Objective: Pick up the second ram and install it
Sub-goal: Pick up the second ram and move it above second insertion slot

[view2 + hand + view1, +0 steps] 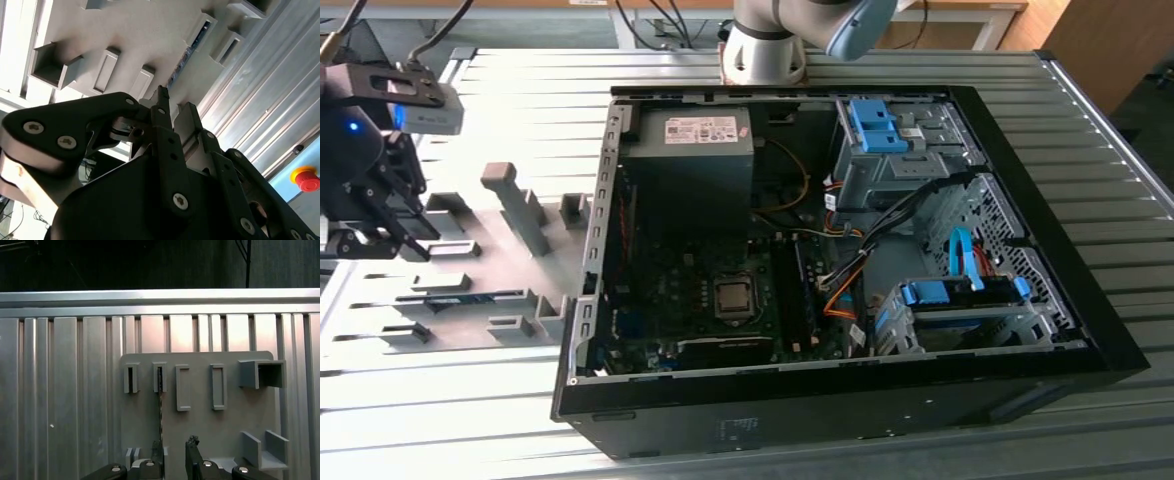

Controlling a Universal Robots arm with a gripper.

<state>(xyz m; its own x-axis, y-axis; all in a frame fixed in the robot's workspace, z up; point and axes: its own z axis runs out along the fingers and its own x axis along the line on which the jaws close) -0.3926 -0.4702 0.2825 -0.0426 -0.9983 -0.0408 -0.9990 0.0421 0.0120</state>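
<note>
Black gripper (174, 444), fingers spread, hangs over the thin blue-green ram stick (161, 410), stood edgewise in a grey slotted fixture (230, 425) for grasping.

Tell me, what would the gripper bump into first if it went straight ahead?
Probably the second ram, standing on edge in the grey fixture right ahead of the gripper; depth is unclear, so maybe the fixture itself.

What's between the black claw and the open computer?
In the exterior view, upright grey plastic fixture blocks stand between the black gripper and the open black computer case.
</note>
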